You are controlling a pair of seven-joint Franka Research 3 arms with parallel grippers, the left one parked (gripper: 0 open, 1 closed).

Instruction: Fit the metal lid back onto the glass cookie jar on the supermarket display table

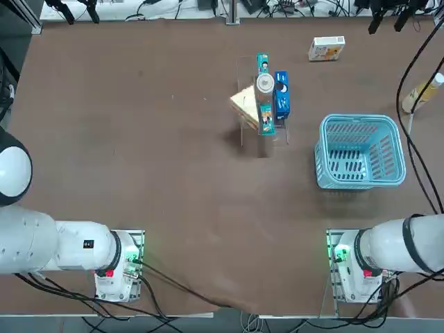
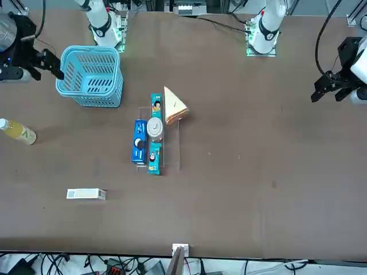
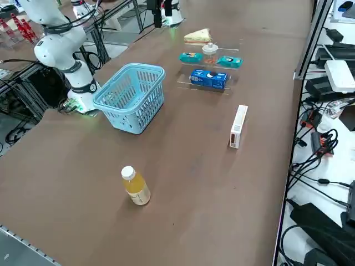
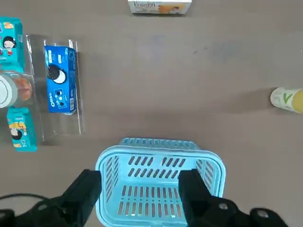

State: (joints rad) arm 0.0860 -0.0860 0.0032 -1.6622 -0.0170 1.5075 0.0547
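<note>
Lid (image 1: 265, 84) sits on the jar (image 3: 209, 55) among the snack packs on the bench (image 1: 139, 139), so you can judge the job likely done. Your right end effector (image 4: 140, 194) hangs open and empty above the basket (image 4: 161, 182).

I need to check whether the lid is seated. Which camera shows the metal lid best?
The top view: the metal lid shows as a full silvery disc over the glass cookie jar. The front view shows it similarly; the right side view shows it edge-on and far; the wrist view crops it.
</note>
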